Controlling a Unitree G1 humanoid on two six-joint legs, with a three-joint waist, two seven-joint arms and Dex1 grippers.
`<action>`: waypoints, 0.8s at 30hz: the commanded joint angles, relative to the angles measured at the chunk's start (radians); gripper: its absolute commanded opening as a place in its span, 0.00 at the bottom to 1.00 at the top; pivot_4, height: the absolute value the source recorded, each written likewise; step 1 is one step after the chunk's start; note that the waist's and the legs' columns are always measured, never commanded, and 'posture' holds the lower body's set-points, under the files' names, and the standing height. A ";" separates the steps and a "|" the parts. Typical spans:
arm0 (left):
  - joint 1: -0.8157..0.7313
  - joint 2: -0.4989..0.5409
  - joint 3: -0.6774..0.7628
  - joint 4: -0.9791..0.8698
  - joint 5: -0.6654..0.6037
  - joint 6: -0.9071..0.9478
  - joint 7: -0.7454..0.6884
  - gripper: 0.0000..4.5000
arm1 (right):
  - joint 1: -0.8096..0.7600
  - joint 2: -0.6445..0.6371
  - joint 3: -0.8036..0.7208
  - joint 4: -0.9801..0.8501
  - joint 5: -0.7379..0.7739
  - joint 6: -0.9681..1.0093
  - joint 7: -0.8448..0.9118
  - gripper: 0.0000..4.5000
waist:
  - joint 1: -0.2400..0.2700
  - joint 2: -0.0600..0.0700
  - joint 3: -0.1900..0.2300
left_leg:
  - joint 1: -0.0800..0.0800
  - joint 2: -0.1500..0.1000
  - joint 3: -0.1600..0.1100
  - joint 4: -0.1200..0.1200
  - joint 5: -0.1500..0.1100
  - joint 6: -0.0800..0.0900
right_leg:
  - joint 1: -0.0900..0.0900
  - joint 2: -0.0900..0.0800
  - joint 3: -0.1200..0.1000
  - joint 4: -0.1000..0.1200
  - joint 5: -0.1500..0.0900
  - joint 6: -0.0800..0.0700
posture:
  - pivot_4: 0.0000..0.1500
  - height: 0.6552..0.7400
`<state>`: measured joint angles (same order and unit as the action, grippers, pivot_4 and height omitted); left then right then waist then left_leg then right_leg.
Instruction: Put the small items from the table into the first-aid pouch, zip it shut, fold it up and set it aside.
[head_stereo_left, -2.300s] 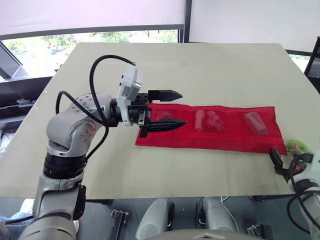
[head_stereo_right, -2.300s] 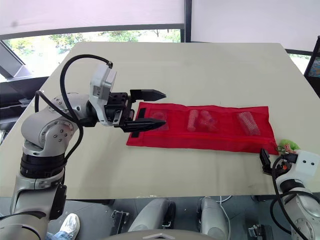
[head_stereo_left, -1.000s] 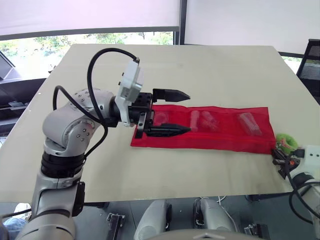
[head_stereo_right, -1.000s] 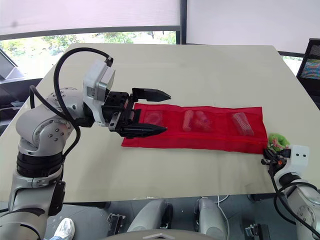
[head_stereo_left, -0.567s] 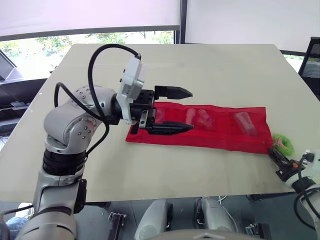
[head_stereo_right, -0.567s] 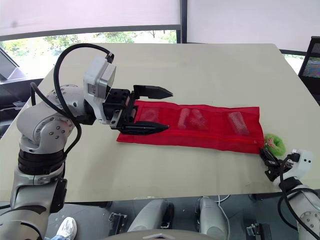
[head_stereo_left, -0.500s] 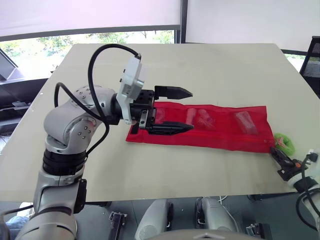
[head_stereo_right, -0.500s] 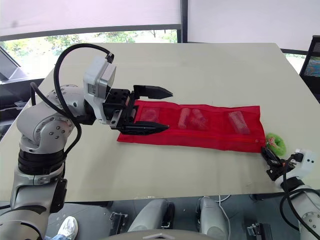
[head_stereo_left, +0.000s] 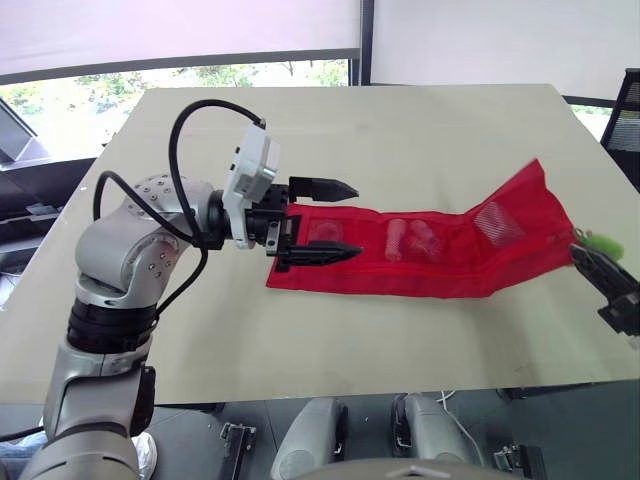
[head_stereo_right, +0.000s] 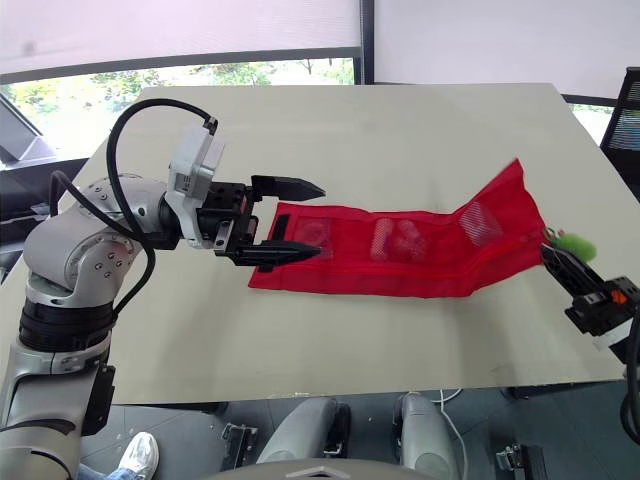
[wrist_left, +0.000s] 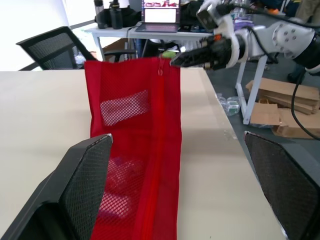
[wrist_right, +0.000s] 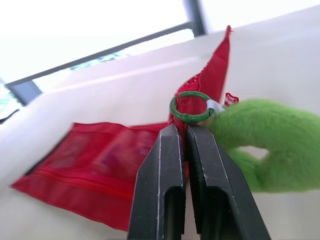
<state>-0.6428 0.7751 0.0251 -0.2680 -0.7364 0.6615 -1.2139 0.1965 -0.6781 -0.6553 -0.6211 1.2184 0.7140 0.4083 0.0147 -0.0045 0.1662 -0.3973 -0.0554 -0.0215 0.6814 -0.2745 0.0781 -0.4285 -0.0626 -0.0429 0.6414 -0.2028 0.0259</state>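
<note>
At its raised end, pouch (head_stereo_left: 430, 268) seems pinched by right gripper (wrist_right: 181, 131)

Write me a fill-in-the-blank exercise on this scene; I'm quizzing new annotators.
The red mesh pouch has its ____ end lifted off the table.
The left pincer, over the pouch's other end, is ____.
The right pincer is shut on the pouch just below a ring coloured ____.
Missing words: right; open; green.
</note>
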 joint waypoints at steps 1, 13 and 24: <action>-0.003 0.028 0.059 0.021 -0.004 -0.034 -0.023 1.00 | -0.119 -0.090 0.126 -0.046 0.038 0.071 -0.059 0.03 | -0.001 -0.001 0.001 | 0.000 0.000 0.000 0.000 0.000 -0.001 | 0.000 0.000 0.000 0.000 0.000 0.000 | 1.00 0.99; 0.016 0.067 0.099 -0.002 -0.015 -0.027 -0.018 1.00 | -0.450 -0.060 0.670 -0.001 -0.192 0.206 -0.113 0.03 | 0.000 -0.005 0.003 | -0.003 0.000 0.000 0.002 0.000 0.000 | -0.002 -0.001 -0.001 0.000 0.000 0.000 | 1.00 0.99; 0.024 0.064 0.093 -0.016 -0.015 -0.029 -0.009 1.00 | -0.498 -0.046 0.908 0.062 -0.586 0.133 -0.038 0.17 | 0.000 -0.005 0.003 | -0.003 -0.001 0.000 0.002 0.000 -0.001 | -0.002 -0.001 -0.001 0.000 0.000 0.000 | 1.00 0.99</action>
<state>-0.6184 0.8315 0.0993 -0.2595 -0.7399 0.6438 -1.2232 -0.2996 -0.7207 0.2701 -0.5341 0.6476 0.8679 0.3513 0.0152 -0.0096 0.1692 -0.4002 -0.0566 -0.0219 0.6837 -0.2740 0.0773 -0.4305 -0.0638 -0.0439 0.6414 -0.2023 0.0257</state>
